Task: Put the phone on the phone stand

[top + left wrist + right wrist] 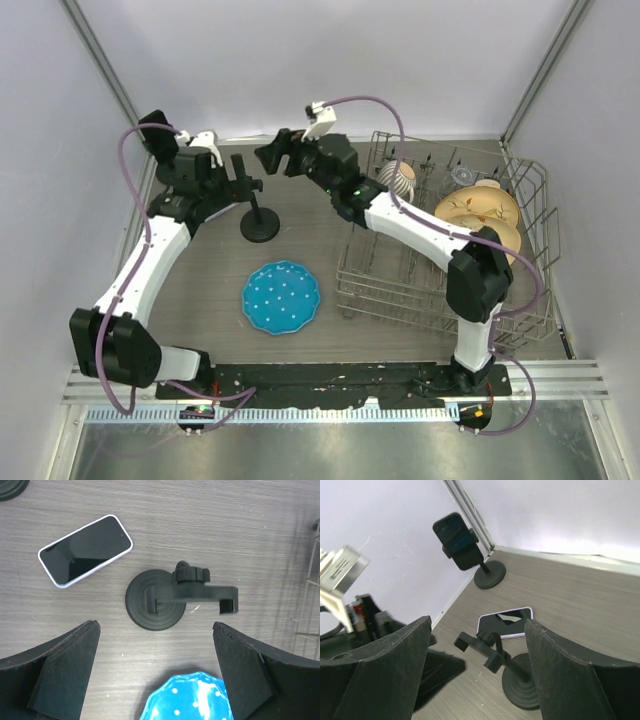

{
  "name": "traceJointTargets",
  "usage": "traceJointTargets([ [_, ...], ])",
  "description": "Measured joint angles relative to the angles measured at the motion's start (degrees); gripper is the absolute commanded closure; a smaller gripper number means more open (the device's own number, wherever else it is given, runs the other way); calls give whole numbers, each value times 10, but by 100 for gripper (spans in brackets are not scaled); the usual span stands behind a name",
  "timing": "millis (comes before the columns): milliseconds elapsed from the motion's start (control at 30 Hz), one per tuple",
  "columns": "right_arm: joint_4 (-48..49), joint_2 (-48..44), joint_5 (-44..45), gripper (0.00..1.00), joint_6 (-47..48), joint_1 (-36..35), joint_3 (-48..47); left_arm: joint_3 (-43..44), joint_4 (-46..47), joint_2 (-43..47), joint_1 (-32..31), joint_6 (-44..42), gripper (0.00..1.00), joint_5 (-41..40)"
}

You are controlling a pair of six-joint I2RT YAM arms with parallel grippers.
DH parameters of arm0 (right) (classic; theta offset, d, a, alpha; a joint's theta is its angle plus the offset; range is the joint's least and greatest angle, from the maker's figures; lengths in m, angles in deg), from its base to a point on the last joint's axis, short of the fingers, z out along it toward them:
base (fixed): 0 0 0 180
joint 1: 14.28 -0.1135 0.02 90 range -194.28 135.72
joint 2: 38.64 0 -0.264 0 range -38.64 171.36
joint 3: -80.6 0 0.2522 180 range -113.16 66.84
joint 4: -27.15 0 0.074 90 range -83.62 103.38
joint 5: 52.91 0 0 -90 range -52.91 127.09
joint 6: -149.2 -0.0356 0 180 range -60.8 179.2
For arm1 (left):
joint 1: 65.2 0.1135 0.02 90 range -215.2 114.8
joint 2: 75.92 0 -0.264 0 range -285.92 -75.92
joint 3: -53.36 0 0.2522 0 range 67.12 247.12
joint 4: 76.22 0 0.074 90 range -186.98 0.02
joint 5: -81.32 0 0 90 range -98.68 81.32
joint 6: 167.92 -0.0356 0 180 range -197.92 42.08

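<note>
Stands first: two phone stands, the nearer stand (155, 602) bare, the far stand (490, 575) carrying a dark phone (457, 540). Add the white-edged phone (85, 550) lying flat, and that's two phones. One blue plate (280, 297), near centre. One dish rack (390, 290) on the right, holding two patterned plates (478, 208), the second plate (508, 238) just nearer, plus one striped cup (402, 177).

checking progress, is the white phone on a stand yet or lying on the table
Lying on the table. The white phone is flat, screen up, beside the stand, which holds nothing.
</note>
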Motion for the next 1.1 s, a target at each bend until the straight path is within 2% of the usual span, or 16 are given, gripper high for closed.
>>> traceJointTargets([
  [167, -18, -39, -78, 19, 27, 65, 0, -9, -13, 73, 43, 40, 1, 18],
  [267, -26, -53, -108, 19, 37, 100, 5, -18, 2, 113, 122, 77, 10, 42],
  [300, -25, -60, -116, 19, 38, 111, 12, -20, 12, 115, 147, 91, 14, 51],
  [333, -25, -67, -125, 19, 38, 119, 21, -21, 23, 112, 173, 104, 26, 56],
  [400, -25, -80, -143, 19, 38, 131, 35, -22, 44, 86, 207, 130, 39, 66],
  [433, -26, -85, -150, 20, 39, 134, 40, -22, 57, 66, 218, 144, 50, 69],
  [500, -26, -95, -156, 20, 40, 139, 46, -22, 81, 11, 228, 164, 62, 75],
  [533, -25, -100, -158, 19, 41, 143, 51, -22, 90, -11, 229, 172, 72, 76],
  [567, -25, -110, -160, 19, 42, 146, 59, -22, 100, -41, 229, 179, 74, 78],
  [667, -25, -122, -165, 20, 42, 158, 69, -23, 134, -116, 226, 197, 77, 75],
  [833, -20, -131, -174, 19, 38, 191, 76, -18, 177, -198, 198, 197, 71, -10],
  [1100, -13, -135, -192, 20, 22, 238, 103, 75, 210, -375, 179, 223, 73, -92],
])
